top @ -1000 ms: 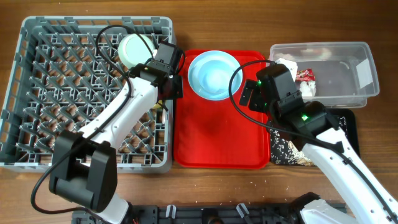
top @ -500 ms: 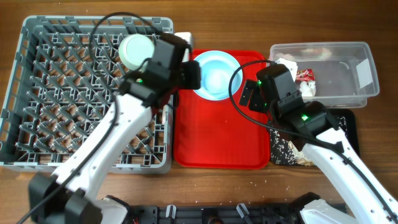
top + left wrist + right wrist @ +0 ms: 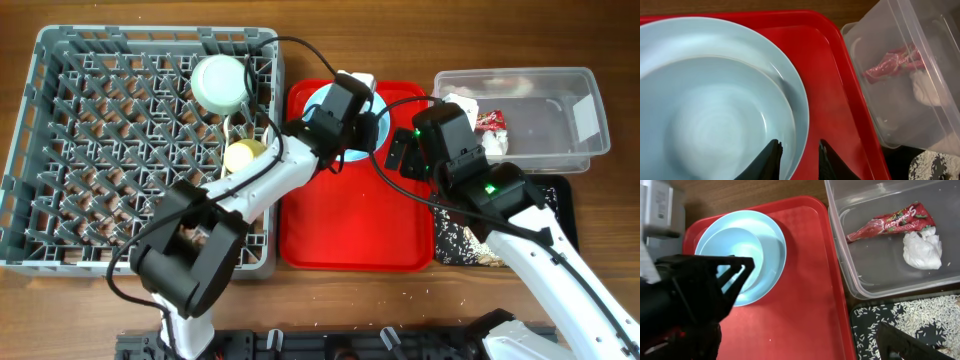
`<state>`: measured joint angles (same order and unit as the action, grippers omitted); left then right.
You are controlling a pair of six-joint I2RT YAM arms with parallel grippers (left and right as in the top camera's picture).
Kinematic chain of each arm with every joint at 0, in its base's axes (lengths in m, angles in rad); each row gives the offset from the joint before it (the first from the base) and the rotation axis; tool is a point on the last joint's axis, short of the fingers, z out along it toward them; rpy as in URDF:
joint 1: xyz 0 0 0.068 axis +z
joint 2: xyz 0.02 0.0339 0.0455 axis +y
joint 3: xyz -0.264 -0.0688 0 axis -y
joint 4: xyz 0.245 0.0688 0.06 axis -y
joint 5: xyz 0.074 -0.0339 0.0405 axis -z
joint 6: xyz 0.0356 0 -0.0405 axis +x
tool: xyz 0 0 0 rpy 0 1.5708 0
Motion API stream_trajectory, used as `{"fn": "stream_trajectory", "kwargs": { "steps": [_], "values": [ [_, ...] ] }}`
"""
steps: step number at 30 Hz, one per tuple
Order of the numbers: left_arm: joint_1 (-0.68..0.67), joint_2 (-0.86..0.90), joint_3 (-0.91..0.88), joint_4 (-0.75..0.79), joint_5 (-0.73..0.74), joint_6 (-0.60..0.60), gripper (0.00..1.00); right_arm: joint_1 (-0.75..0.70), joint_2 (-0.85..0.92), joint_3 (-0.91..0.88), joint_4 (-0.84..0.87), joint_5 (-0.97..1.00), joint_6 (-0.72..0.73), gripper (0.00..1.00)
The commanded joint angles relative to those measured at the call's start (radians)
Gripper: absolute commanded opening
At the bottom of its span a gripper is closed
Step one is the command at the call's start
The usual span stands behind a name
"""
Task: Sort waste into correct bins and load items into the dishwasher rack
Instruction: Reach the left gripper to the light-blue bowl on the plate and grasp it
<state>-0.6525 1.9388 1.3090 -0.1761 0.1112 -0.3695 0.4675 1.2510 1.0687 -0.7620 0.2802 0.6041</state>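
Note:
The pale blue plate (image 3: pixel 715 110) lies on the red serving tray (image 3: pixel 835 90). In the overhead view my left gripper (image 3: pixel 350 125) covers most of the plate (image 3: pixel 316 103). The left gripper (image 3: pixel 799 161) is open, one finger inside the plate's right rim and one over the tray. My right gripper (image 3: pixel 800 350) is open and empty above the tray's right edge. The red-and-white wrapper (image 3: pixel 890 225) and the white tissue wad (image 3: pixel 922 250) lie in the clear tub (image 3: pixel 540 140). Crumbs (image 3: pixel 920 320) lie in the black tray (image 3: pixel 560 200). A yellow cup (image 3: pixel 243 155) and a mint bowl (image 3: pixel 220 82) sit in the grey rack (image 3: pixel 100 150).
The red tray (image 3: pixel 350 220) lies between the rack and the bins. The clear tub stands at the back right with the black tray just in front of it. My two arms are close together over the tray's back right corner.
My left arm has swung right from the rack to the plate on the red tray. The yellow cup now shows in the rack. The right arm has not moved.

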Motion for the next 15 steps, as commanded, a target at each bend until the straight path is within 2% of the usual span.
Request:
{"fn": "stream_trajectory", "kwargs": {
  "steps": [1, 15],
  "values": [
    [-0.016, 0.041, 0.0, 0.016, -0.037, -0.005, 0.27, -0.002, 0.002, 0.005, 0.002, -0.002, -0.001, 1.0],
    [-0.053, 0.065, 0.0, 0.027, -0.117, -0.005, 0.26, -0.002, 0.002, 0.005, 0.002, -0.002, -0.001, 1.0]
  ]
}}
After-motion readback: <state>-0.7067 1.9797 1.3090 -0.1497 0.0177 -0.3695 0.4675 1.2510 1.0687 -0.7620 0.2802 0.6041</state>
